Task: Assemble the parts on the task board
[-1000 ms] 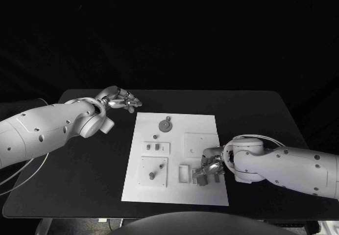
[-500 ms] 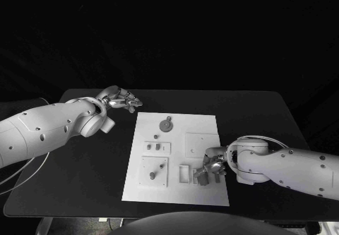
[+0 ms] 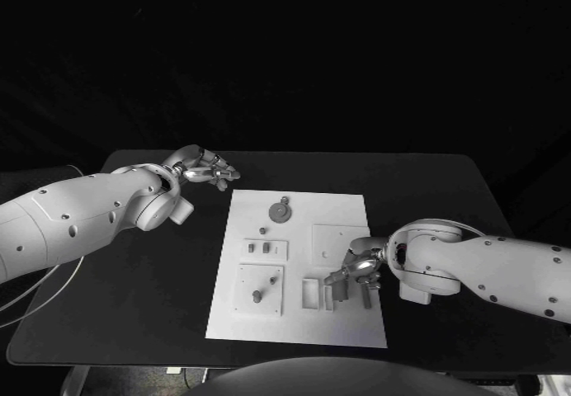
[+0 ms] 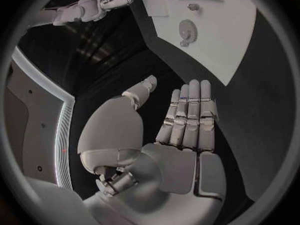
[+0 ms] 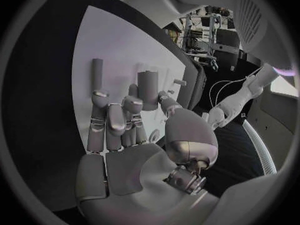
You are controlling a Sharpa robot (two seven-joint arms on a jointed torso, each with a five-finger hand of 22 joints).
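The white task board lies in the middle of the black table. My right hand hovers over its lower right part, fingers partly curled and holding a thick grey cylinder; a thin grey rod lies there. In the right wrist view the cylinder is held between the fingertips and the thumb. The rod lies apart. My left hand floats beyond the board's far left corner, flat, fingers together, holding nothing.
On the board sit a grey gear, a small peg, a slotted block, a square plate with pegs, a plain square plate and a slot fixture. The left wrist view shows the gear.
My right hand has drawn back up the board, taking the cylinder along and uncovering the rod, which stays in place. The left arm has not moved.
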